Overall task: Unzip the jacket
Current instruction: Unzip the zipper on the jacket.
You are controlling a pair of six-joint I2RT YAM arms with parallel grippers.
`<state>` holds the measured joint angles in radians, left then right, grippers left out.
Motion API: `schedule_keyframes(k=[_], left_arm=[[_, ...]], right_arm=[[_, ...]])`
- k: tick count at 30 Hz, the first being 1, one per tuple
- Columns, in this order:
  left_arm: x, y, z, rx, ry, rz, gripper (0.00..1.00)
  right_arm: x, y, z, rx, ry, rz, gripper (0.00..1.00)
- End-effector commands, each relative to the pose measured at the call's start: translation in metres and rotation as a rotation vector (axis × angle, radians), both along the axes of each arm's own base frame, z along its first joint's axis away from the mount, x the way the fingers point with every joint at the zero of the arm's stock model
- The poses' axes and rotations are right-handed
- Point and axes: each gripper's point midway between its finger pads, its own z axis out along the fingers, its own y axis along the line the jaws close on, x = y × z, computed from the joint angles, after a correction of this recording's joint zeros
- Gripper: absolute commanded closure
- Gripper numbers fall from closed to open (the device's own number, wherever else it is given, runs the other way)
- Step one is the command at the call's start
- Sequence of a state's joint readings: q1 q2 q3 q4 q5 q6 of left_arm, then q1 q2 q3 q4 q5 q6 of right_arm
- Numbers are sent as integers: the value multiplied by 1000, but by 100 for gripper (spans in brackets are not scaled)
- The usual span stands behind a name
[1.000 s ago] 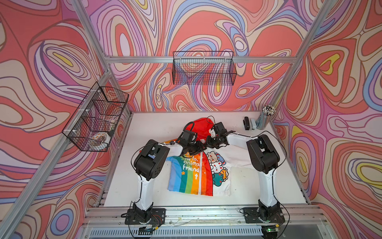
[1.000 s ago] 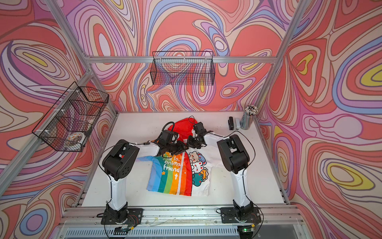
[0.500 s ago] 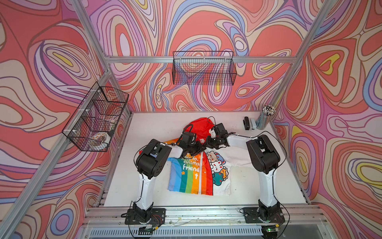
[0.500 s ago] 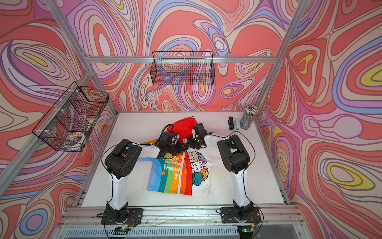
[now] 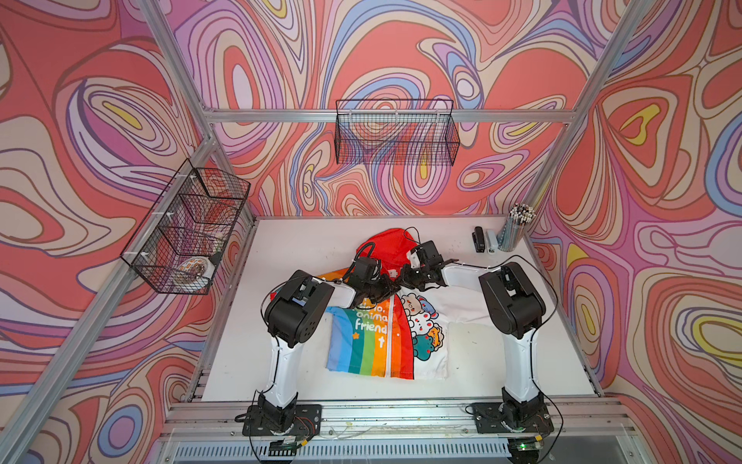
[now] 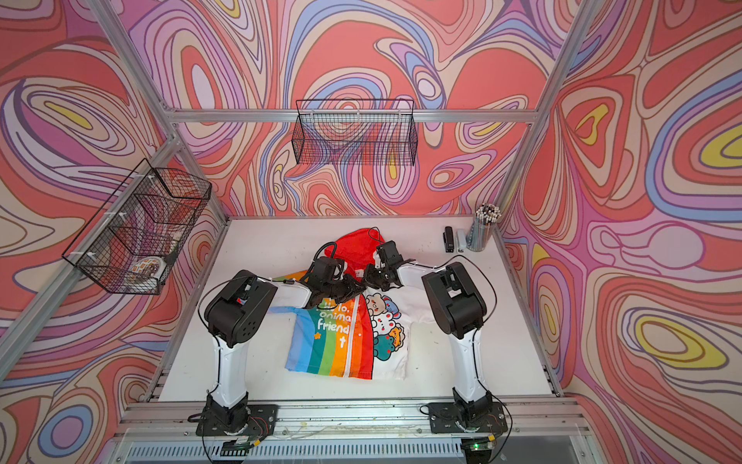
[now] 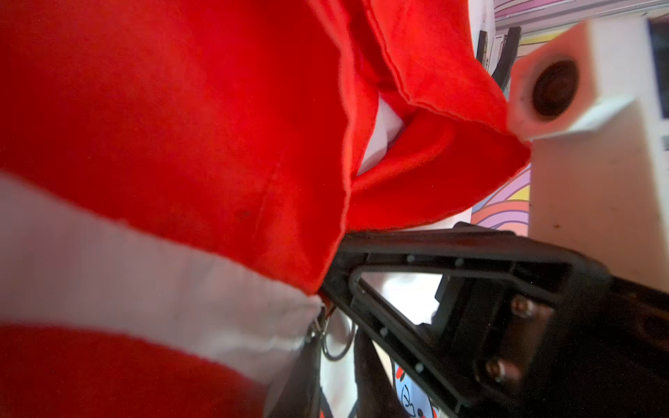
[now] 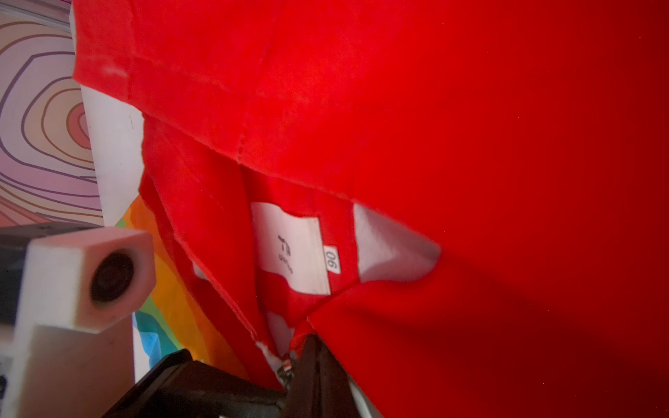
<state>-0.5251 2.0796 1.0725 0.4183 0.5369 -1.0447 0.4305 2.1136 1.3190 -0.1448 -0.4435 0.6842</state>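
- White table [image 5: 297,257]: jacket [image 5: 373,341] lies flat, collar at both grippers, hem toward arm bases.
- Left gripper [image 5: 380,292] narrow, hold can't tell; right gripper [image 5: 408,279] closed at collar.
- Thin, soft, light; prob. bunches. Take zip pull [image 7: 320,332] beside right tip, pin collar.

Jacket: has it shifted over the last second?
No. In a top view the jacket keeps its hem the same gap from the front edge of the table; its hood lies where it did.
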Motion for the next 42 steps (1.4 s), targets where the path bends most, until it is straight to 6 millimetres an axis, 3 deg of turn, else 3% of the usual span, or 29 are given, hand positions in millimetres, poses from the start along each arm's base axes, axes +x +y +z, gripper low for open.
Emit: schedule_keyframes(k=[1, 10, 28, 42], left_arm=[[10, 8, -13, 35, 3, 81, 80], [18, 7, -14, 26, 10, 110, 74], [25, 13, -9, 43, 4, 136, 100], [8, 22, 23, 92, -26, 65, 100]], right_arm=[[-56, -19, -57, -122, 231, 4, 100], [-59, -19, -59, -113, 236, -3, 100], [-62, -23, -61, -129, 235, -6, 100], [-38, -30, -51, -219, 134, -5, 100]])
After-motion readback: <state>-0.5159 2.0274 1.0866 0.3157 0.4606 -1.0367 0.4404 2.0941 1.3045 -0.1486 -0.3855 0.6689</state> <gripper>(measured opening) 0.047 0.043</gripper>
